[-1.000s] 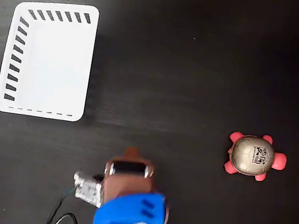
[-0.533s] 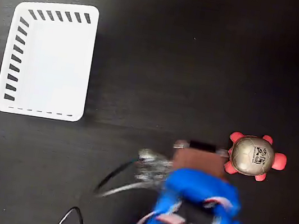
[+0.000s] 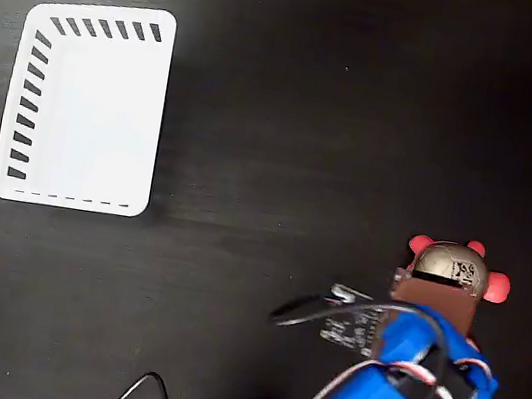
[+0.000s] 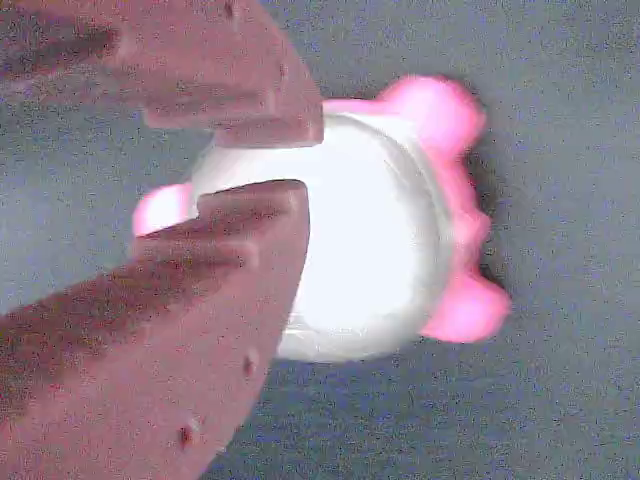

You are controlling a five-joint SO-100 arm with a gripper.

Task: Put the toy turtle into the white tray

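Our gripper (image 4: pixel 300 165) hangs directly over the toy turtle (image 3: pixel 450 267), fingers barely parted and gripping nothing; the white tray (image 3: pixel 84 103) lies far left.

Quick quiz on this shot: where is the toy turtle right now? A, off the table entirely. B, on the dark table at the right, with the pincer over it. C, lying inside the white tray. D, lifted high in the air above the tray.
B: in the fixed view the toy turtle sits on the dark table at the right, the pincer overlapping its lower edge, far from the white tray, which holds nothing.
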